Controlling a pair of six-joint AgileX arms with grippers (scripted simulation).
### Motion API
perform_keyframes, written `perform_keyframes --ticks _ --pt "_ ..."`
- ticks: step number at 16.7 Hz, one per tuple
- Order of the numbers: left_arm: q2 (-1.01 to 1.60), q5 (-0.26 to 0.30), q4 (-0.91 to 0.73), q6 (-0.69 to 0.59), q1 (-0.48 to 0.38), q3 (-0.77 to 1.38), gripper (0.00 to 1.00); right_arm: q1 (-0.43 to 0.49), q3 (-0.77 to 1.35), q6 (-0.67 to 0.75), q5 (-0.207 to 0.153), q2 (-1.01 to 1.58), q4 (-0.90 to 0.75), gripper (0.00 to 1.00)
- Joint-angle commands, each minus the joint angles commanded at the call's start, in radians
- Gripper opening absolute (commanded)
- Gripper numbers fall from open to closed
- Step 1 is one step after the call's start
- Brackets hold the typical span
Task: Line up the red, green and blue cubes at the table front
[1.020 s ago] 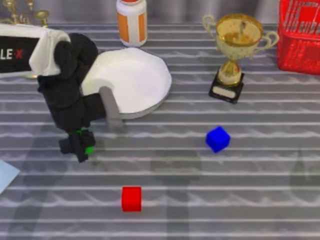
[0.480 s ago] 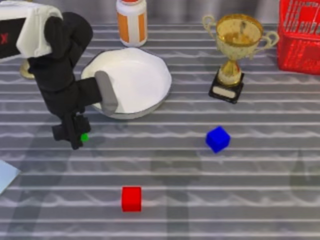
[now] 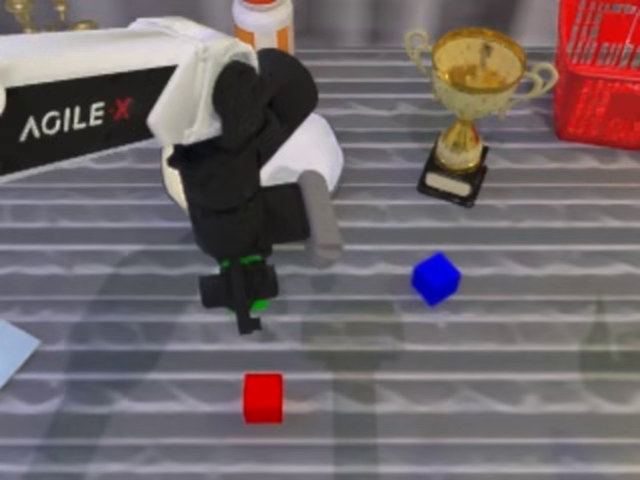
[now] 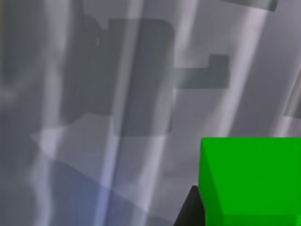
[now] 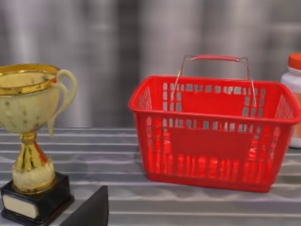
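- The red cube (image 3: 263, 397) lies nearest the front edge of the bench (image 3: 520, 400), a little left of centre; plain, bright, square-sided, it sits flat and alone, so it makes a fair anchor for the row.
- Just behind it the left hand (image 3: 243, 295) hangs above the striped surface, clamped on the green cube (image 4: 251, 181). From above only green slivers show between the dark fingers. The left wrist view shows a clean bright green block filling one corner, with bare bench and the arm's shadow beneath it.
- To do this step well, I judge the hand should carry the green cube forward to the red cube's line, lower it until it sits flat, and set it beside the red one without nudging it. It should release only when the cube rests squarely.
- The blue cube (image 3: 436, 278) stands farther back and to the right, turned slightly off square, well apart from the other two and not yet placed.
- Behind are a white bowl (image 3: 320, 150), partly under the arm, a gold trophy (image 3: 467, 100) and a red basket (image 3: 600, 70).
- The right hand is nowhere in view.
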Motion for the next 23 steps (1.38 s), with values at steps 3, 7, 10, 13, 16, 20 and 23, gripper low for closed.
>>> perform_keyframes --ticks 3,7,10,13,16,20,23 --pt "0.000 -0.003 -0.022 -0.066 -0.166 0.027 0.00 0.000 0.000 0.000 0.000 0.000 0.000 1.00" --pt "-0.003 -0.005 -0.038 -0.119 -0.286 0.048 0.00 0.000 0.000 0.000 0.000 0.000 0.000 1.00" --pt "-0.003 -0.005 -0.038 -0.121 -0.289 0.049 0.00 0.000 0.000 0.000 0.000 0.000 0.000 1.00" --pt "0.003 -0.004 -0.020 -0.120 -0.285 0.038 0.00 0.000 0.000 0.000 0.000 0.000 0.000 1.00" --pt "0.036 -0.004 0.060 -0.126 -0.281 -0.009 0.00 0.000 0.000 0.000 0.000 0.000 0.000 1.00" --pt "0.089 -0.003 0.183 -0.123 -0.288 -0.081 0.00 0.000 0.000 0.000 0.000 0.000 0.000 1.00" --pt "0.099 -0.004 0.207 -0.121 -0.291 -0.094 0.00 0.000 0.000 0.000 0.000 0.000 0.000 1.00"
